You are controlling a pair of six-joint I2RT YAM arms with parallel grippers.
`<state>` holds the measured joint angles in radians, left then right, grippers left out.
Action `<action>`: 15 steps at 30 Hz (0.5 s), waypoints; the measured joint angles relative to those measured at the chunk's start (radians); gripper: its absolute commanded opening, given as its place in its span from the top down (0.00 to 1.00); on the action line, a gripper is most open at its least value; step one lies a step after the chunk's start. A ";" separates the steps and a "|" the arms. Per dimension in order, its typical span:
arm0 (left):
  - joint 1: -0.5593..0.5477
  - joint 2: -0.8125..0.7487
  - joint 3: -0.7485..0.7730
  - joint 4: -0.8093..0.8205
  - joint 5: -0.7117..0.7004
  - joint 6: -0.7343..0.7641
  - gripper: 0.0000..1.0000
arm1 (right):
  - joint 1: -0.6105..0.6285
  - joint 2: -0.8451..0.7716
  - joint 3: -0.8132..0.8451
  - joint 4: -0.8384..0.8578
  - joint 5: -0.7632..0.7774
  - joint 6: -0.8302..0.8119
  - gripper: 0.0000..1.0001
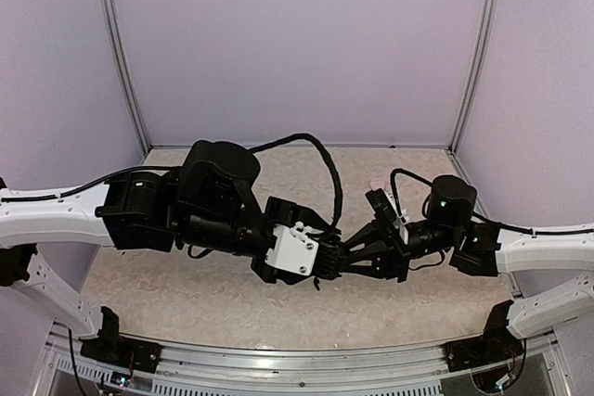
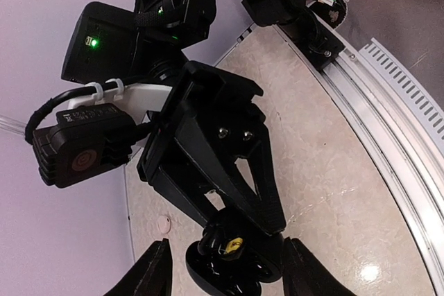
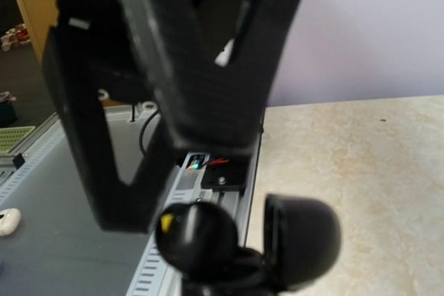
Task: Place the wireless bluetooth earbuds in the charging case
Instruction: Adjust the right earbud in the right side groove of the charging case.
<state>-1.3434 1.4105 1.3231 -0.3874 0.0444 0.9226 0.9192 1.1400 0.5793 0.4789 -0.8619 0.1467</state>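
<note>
Charging case (image 3: 291, 240) you're clamping in the closed right gripper (image 2: 232, 230) is looking light, glossy, slippery; take its rigid base, not the lid; left gripper (image 2: 225, 268) is straddling it, half-spread.

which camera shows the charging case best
Right wrist: the charging case sits large at the bottom, hinged open. Left wrist shows it glossy, low in frame, the opening unclear. In top external it is hidden.

Soft, even overhead light, shadows faint. Left wrist view: glare spot on the desk (image 2: 368, 272) right of the left end effector (image 2: 229, 270), small highlights on the glossy charging case (image 2: 211, 279). Right wrist view: near black parts badly blurred, desk behind sharper.
</note>
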 measured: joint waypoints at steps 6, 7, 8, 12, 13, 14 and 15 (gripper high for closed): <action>0.000 0.018 0.008 -0.006 -0.010 0.013 0.53 | 0.008 0.016 0.006 -0.011 -0.008 0.000 1.00; 0.000 0.021 0.008 -0.006 -0.012 0.015 0.54 | 0.010 0.018 0.009 -0.012 -0.010 0.000 1.00; 0.000 0.023 0.009 -0.006 -0.013 0.019 0.54 | 0.011 0.018 0.010 -0.013 -0.010 0.000 1.00; 0.000 0.027 0.009 -0.007 -0.019 0.025 0.60 | 0.013 0.018 0.013 -0.013 -0.013 -0.001 1.00; 0.000 0.028 0.009 -0.007 -0.020 0.025 0.60 | 0.014 0.018 0.013 -0.013 -0.013 -0.001 1.00; 0.000 0.029 0.009 -0.007 -0.020 0.026 0.62 | 0.014 0.019 0.013 -0.013 -0.013 -0.001 1.00; 0.001 0.029 0.009 -0.007 -0.020 0.025 0.64 | 0.014 0.019 0.014 -0.013 -0.013 -0.002 1.00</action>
<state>-1.3426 1.4399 1.3323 -0.3946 0.0242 0.9478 0.9337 1.1595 0.5930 0.4656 -0.8749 0.1452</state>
